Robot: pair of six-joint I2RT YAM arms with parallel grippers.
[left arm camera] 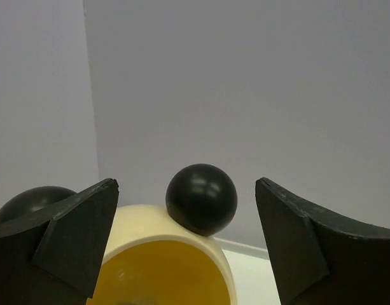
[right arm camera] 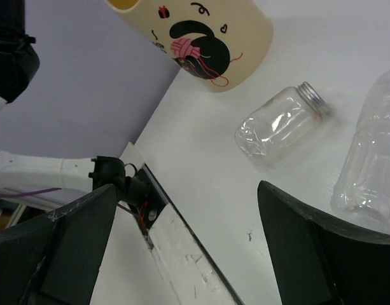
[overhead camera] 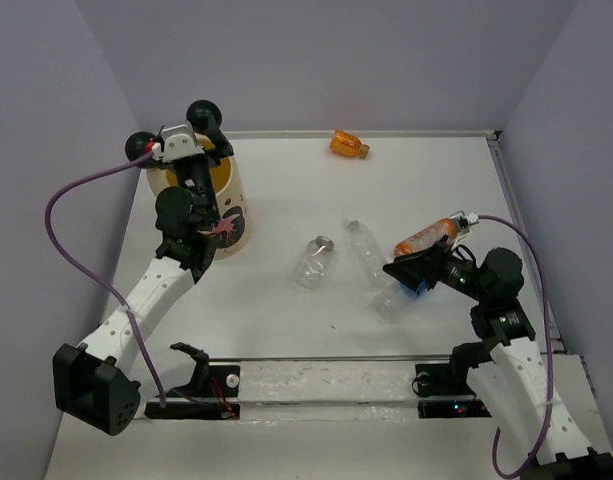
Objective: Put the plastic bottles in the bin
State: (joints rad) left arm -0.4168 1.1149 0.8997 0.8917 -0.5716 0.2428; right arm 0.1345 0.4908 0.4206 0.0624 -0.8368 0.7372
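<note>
The cream-yellow bin (overhead camera: 231, 205) stands at the back left, with black ball ears (overhead camera: 204, 112) on its rim. My left gripper (overhead camera: 196, 150) hangs open and empty over its mouth. In the left wrist view the rim (left arm camera: 182, 232) and one ear (left arm camera: 201, 198) lie between the open fingers. My right gripper (overhead camera: 406, 272) is open and empty above a clear bottle with a blue label (overhead camera: 398, 297). An orange bottle (overhead camera: 426, 237) lies beside its wrist. A clear bottle (overhead camera: 364, 250) and a clear jar (overhead camera: 316, 262) lie mid-table. They also show in the right wrist view, the jar (right arm camera: 280, 124) and the bottle (right arm camera: 373, 165). Another orange bottle (overhead camera: 349, 145) lies at the back.
A clear strip on black mounts (overhead camera: 326, 385) runs along the near edge, also in the right wrist view (right arm camera: 182, 254). Purple cables loop beside each arm (overhead camera: 61, 225). Grey walls close the table on three sides.
</note>
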